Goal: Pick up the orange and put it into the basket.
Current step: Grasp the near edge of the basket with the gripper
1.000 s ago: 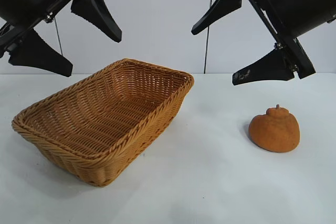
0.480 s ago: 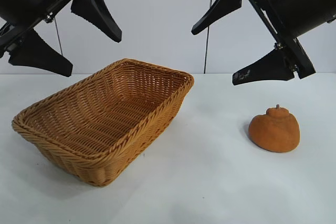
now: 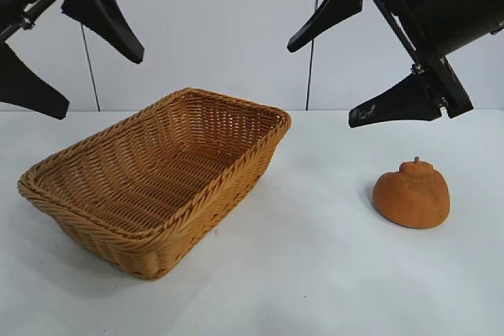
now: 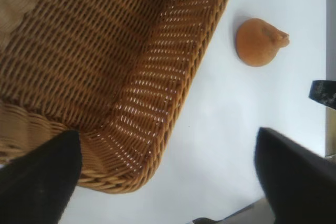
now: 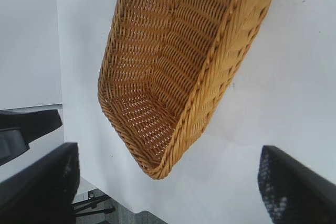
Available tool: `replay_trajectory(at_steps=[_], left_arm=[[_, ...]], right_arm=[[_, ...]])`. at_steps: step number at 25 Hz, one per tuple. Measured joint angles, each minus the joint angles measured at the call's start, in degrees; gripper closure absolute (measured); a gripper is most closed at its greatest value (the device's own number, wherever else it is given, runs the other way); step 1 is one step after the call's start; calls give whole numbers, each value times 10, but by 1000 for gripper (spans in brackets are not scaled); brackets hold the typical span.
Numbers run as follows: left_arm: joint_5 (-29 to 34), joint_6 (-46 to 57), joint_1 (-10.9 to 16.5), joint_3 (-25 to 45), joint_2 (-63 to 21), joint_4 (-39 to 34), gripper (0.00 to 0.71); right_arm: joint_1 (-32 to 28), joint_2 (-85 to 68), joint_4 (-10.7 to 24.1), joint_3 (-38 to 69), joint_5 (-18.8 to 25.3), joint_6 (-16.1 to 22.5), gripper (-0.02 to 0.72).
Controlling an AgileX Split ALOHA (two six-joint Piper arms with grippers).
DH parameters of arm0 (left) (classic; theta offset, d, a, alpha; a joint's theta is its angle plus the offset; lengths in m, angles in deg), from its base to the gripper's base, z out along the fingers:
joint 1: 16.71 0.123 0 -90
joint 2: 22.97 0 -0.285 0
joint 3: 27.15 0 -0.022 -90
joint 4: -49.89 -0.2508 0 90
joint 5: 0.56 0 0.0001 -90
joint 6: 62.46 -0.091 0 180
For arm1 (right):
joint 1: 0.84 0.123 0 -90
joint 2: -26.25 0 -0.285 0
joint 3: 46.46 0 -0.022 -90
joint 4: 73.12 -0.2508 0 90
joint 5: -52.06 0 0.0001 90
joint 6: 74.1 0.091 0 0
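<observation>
Orange [image 3: 411,194] sits untouched beside the basket [image 3: 157,226]; my left gripper [image 3: 59,45], jaws apart, just swung outward, while my right gripper [image 3: 346,68] hangs open overhead.

White table [image 3: 315,289] before a pale panelled wall [image 3: 228,29].

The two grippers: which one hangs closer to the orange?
The right gripper, open, hangs above the orange on the table's right side. The left gripper, also open, is far off, beyond the basket.
</observation>
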Motion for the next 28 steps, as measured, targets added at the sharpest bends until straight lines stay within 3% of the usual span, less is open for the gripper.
replay_trajectory(at_steps=[3,8,13,19,28], left_arm=[[29,59,-5,0,-28,-28,77],[53,210,-54,0,-54,-159,77],[39,427,-59,0,-44,-283,77],[4,555,-59,4,-13,-300,77],[-6,582,-61,6,80,-279,77]], right_arm=[[0,0,0,0,0,0,72],[0,0,0,0,0,0,72],[0,0,0,0,0,0,72],[0,0,0,0,-2,0,72],[0,0,0,0,-2,0,72]])
